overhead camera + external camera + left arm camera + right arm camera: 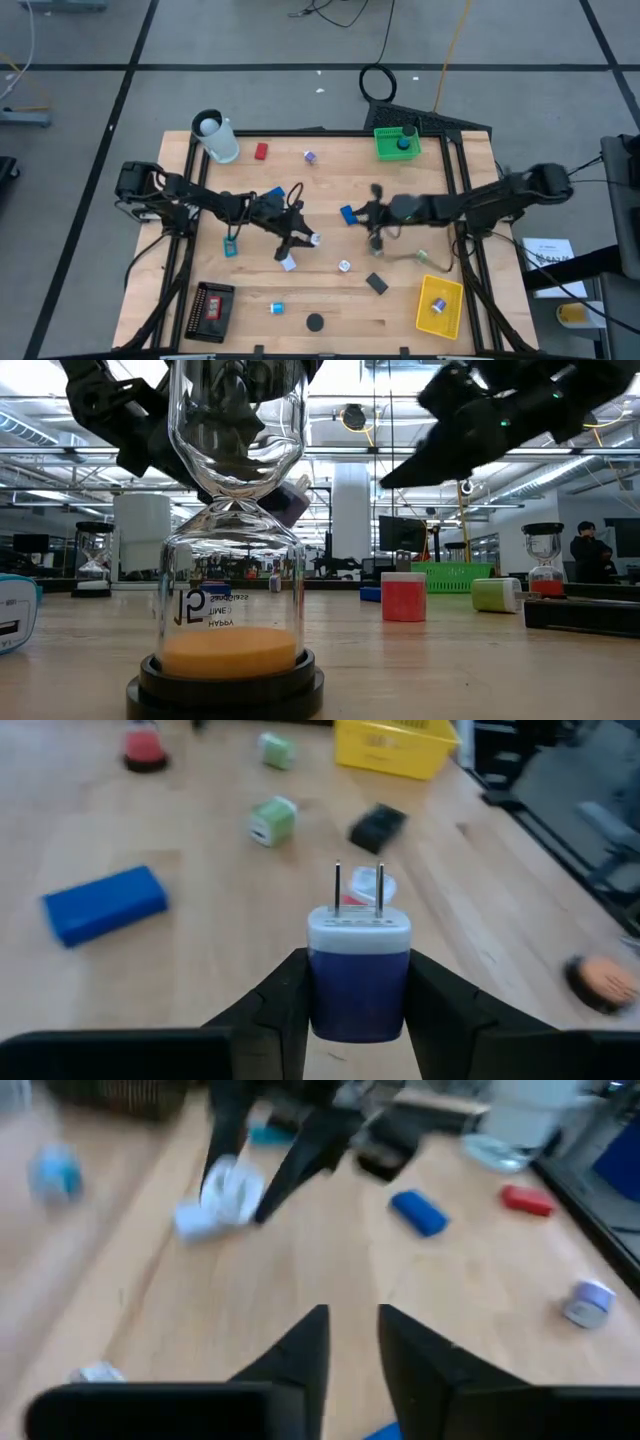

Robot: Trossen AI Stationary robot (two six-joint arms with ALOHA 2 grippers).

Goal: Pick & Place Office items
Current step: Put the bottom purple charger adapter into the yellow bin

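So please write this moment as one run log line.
left gripper: holds blue-white plug charger, lifted | right gripper: empty, open, above table

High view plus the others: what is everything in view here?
Table: one, wooden, centre.
Cup: one, white, far left corner.
Trays: three; green far right, yellow near right, black near left.
Blue blocks: two, mid-table.
Red block: one, beside cup.
Black block: one, left of yellow tray.
Small pieces: several, white, teal, green, scattered.
Hourglasses: several; one, orange sand, before low camera.
Charger: one, blue-white, in left gripper.
Person: one, dark, background.
Left gripper: shut on charger, mid-table.
Right gripper: open, empty, mid-table.
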